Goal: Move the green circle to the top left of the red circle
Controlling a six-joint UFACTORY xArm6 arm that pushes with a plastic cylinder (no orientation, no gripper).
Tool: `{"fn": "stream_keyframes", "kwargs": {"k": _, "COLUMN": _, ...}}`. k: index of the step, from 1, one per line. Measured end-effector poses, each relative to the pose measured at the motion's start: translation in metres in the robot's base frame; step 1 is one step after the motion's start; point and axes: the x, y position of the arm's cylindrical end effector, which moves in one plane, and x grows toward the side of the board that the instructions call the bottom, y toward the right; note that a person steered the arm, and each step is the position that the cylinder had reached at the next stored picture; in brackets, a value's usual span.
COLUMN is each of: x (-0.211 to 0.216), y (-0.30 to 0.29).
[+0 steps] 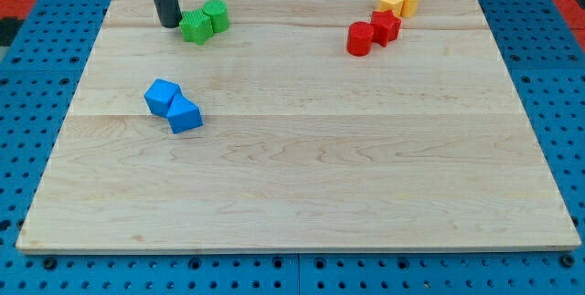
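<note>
A wooden board (302, 185) lies on a blue pegboard. My tip (170, 25), the lower end of a dark rod with no jaws to open or close, rests near the board's top left corner.

Just to the tip's right sits a green star (195, 28), very close or touching; I cannot tell which. Touching the star's far side is the green circle (217, 15), the block to be moved.

Far to the tip's right, across bare wood, is the red circle (360, 38), with a red star (386, 26) touching it on its upper right. Beyond those, further right and slightly up, sit two yellow blocks (400, 1) pressed together.

Below the tip and a little right, well apart, two blue blocks (173, 105) lie touching.

The tip seems placed left of the green pair so a rightward push would carry the circle toward the red circle. The star lies between, so it would likely travel along too. The task looks barely begun.
</note>
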Motion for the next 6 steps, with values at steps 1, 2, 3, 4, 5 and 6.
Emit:
{"fn": "stream_keyframes", "kwargs": {"k": 1, "x": -0.008, "y": 0.053}}
{"fn": "stream_keyframes", "kwargs": {"k": 2, "x": -0.008, "y": 0.115}}
{"fn": "stream_keyframes", "kwargs": {"k": 3, "x": -0.012, "y": 0.138}}
{"fn": "stream_keyframes", "kwargs": {"k": 4, "x": -0.033, "y": 0.133}}
{"fn": "stream_keyframes", "kwargs": {"k": 5, "x": -0.038, "y": 0.174}}
{"fn": "stream_keyframes", "kwargs": {"k": 6, "x": -0.002, "y": 0.187}}
